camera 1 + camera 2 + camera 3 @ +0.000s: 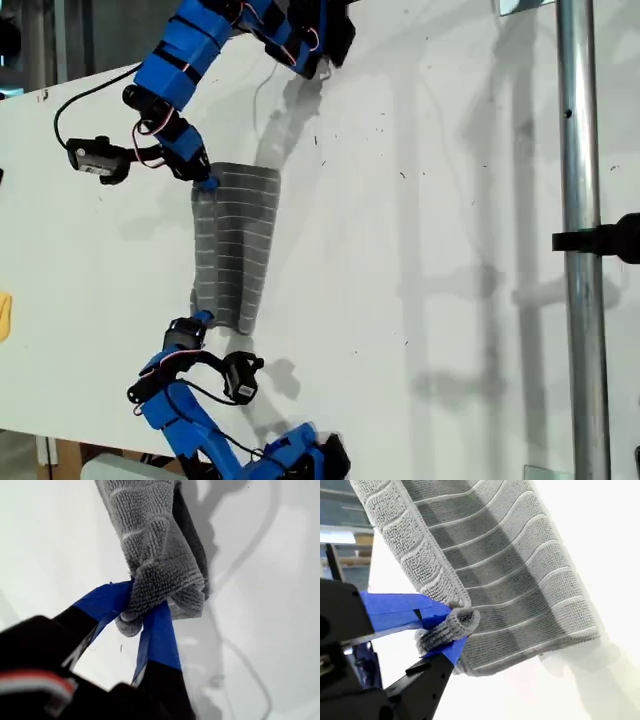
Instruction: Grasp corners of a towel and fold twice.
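The grey striped towel [235, 250] hangs stretched between my two grippers over the white table [420, 300], doubled over, with its loose part spread toward the exterior view's right. My first gripper [201, 319] is at the towel's lower end in the exterior view. In the first wrist view my first gripper [142, 612] is shut on a bunched corner [150, 590] of the towel [155, 545]. My second gripper [207, 184] is at the upper end. Its wrist view shows my second gripper [447, 625] shut on a rolled corner [452, 622] of the towel [510, 580].
A small yellow object [4, 315] lies at the exterior view's left edge. A metal pole [578, 240] with a black clamp [610, 238] runs down the exterior view's right. Both arm bases sit near the table's upper and lower edges in that view.
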`<action>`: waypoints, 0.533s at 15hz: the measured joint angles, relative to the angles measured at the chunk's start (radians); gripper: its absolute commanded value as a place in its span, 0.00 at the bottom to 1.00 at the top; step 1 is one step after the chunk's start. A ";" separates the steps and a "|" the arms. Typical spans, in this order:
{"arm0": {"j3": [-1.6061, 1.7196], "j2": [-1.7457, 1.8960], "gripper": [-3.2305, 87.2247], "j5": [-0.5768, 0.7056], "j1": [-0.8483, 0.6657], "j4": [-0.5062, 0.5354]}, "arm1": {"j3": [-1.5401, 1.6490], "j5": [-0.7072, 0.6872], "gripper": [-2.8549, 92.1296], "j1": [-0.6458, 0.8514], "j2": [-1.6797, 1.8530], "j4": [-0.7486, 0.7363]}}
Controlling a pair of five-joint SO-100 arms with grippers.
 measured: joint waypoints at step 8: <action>0.222 -0.106 0.01 -0.074 0.005 -0.133 | 0.313 0.123 0.03 -0.095 -0.256 -0.291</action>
